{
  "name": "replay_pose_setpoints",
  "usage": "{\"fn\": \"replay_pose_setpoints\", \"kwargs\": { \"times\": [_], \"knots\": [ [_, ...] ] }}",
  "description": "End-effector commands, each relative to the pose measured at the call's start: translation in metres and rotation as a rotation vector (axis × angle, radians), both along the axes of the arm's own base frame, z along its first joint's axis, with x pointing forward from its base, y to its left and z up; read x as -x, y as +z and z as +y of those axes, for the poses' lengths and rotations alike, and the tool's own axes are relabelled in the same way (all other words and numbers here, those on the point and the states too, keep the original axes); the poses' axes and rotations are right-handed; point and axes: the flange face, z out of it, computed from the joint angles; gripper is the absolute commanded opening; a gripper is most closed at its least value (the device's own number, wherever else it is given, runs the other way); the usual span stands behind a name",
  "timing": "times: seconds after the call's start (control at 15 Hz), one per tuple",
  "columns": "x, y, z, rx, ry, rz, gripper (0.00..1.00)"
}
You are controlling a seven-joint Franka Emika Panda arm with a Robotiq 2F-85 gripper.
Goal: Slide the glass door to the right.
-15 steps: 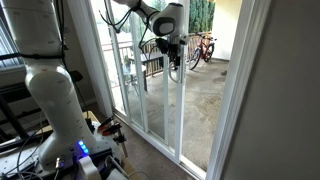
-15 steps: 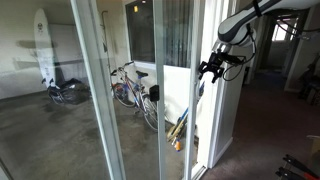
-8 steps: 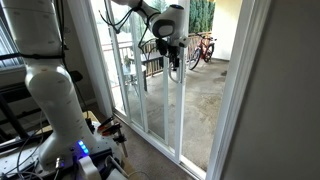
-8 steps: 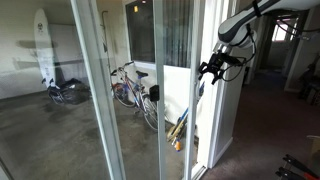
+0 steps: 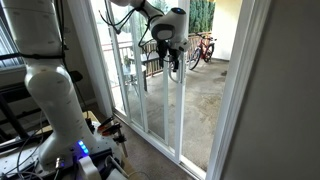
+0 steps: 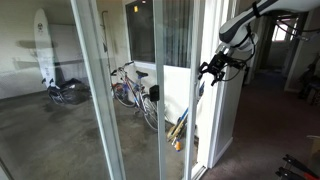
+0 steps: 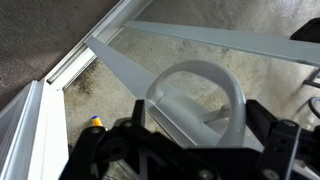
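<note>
- We see the robot's arm [image 5: 140,8] reach in from 12 o'clock of an exterior view. It brings the gripper [image 5: 172,50] against the white stile of the glass door [image 5: 181,110], in the upper middle of the scene.
- The robot base [image 5: 61,151] stands at 9 o'clock. The door runs floor to ceiling just past it, toward 3 o'clock.
- In an exterior view from the other side, the gripper [image 6: 212,70] sits at 3 o'clock. It is level with the edge of the glass door [image 6: 197,125], and the arm [image 6: 262,10] comes down from 1 o'clock.
- In the wrist view, the gripper [image 7: 195,150] comes in from 6 o'clock, with its dark fingers [image 7: 105,150] spread wide apart.
- The white D-shaped pull handle [image 7: 195,68] lies between those fingers. The pads only flank it and do not grip it, because the gripper is fully open.
- The door's frame [image 7: 120,70] runs from the handle toward 10 o'clock, and the floor track [image 7: 65,70] lies beyond it.
- A small yellow object [image 7: 97,122] lies on the ground at 9 o'clock of the handle.
- Beyond the glass lies a concrete patio floor [image 5: 205,95], with a red bicycle [image 5: 203,47] at 1 o'clock.
- Through the panes we also see a second bicycle [image 6: 130,85] near the centre and a surfboard [image 6: 40,50] at 10 o'clock.
</note>
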Motion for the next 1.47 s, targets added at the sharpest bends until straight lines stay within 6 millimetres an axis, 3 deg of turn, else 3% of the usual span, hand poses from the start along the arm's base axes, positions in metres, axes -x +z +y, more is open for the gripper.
{"fn": "replay_pose_setpoints", "kwargs": {
  "times": [0.0, 0.73, 1.4],
  "knots": [
    [0.005, -0.007, -0.008, 0.0, -0.014, -0.02, 1.0],
    [0.006, -0.013, -0.056, 0.001, -0.163, 0.018, 1.0],
    [0.021, -0.02, -0.121, -0.143, -0.383, 0.115, 1.0]
  ]
}}
